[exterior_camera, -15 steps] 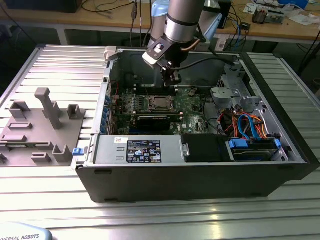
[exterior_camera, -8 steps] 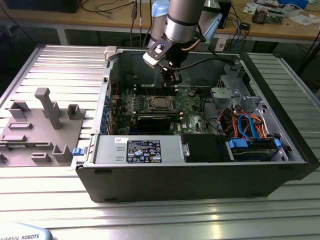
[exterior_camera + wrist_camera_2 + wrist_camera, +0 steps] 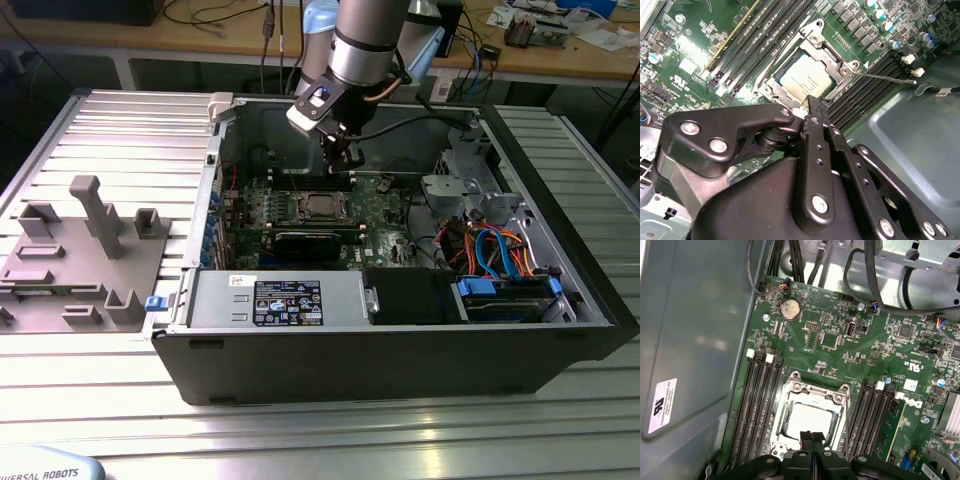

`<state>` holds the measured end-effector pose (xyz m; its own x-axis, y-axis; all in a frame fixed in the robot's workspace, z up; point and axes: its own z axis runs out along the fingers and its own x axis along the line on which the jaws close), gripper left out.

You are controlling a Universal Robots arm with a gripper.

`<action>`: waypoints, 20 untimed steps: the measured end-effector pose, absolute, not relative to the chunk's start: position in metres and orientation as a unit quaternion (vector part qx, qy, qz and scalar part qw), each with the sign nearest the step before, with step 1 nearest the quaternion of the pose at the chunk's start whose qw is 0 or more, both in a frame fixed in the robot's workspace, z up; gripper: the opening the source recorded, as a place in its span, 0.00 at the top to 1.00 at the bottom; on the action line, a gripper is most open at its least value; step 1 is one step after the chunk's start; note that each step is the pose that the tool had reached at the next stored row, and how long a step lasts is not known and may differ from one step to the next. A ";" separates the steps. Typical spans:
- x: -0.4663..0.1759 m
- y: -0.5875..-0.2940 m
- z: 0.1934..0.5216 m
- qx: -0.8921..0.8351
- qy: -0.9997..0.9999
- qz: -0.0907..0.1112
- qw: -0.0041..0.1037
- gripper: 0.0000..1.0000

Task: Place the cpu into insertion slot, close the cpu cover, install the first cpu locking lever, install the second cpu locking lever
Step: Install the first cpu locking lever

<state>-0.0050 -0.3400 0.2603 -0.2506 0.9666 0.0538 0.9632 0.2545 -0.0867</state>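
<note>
First wrist view: the pincer, clenched and empty, points down at the cpu edge.

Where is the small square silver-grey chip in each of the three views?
Exterior view: the small square silver-grey chip sits in the middle of the green circuit board.
First wrist view: chip just beyond the end effector.
Second wrist view: chip just beyond the end effector.
Shared landmark: the silver metal frame around the chip.
</note>
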 end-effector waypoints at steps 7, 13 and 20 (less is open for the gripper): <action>-0.005 -0.340 0.260 -0.605 -0.794 0.018 0.048 0.89; -0.005 -0.340 0.260 -0.604 -0.796 0.018 0.048 0.89; -0.005 -0.340 0.260 -0.603 -0.796 0.018 0.048 0.89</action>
